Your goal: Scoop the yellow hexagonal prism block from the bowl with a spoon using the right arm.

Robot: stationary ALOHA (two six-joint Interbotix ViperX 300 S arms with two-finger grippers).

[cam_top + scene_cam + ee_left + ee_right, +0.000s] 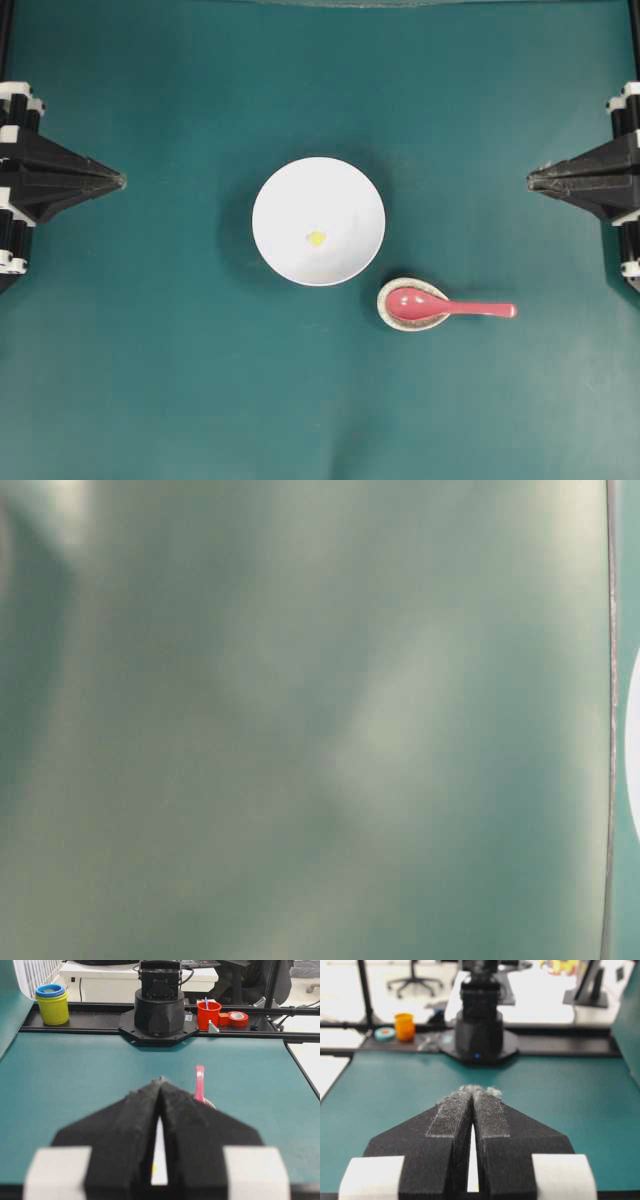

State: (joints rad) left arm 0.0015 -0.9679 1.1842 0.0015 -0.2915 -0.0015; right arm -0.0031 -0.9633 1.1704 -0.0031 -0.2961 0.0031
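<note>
One bowl, one block, one spoon on a green mat; both grippers parked at the edges, clenched on nothing.

The smooth round white bowl (318, 221) sits mid-table with a single tiny yellow block (316, 238) lying on its floor, a little below centre. Just beside its lower right rim, apart from it, one glossy pink-red spoon (440, 307) rests with its oval scoop in a small speckled egg-shaped rest (392, 296), handle pointing right. The left gripper (120, 181) and right gripper (531, 179), each a pair of pointed black fingers with fuzzy pads, have tips pressed together, well apart from the dishes. Bare matte mat (180, 380) surrounds everything.
</note>
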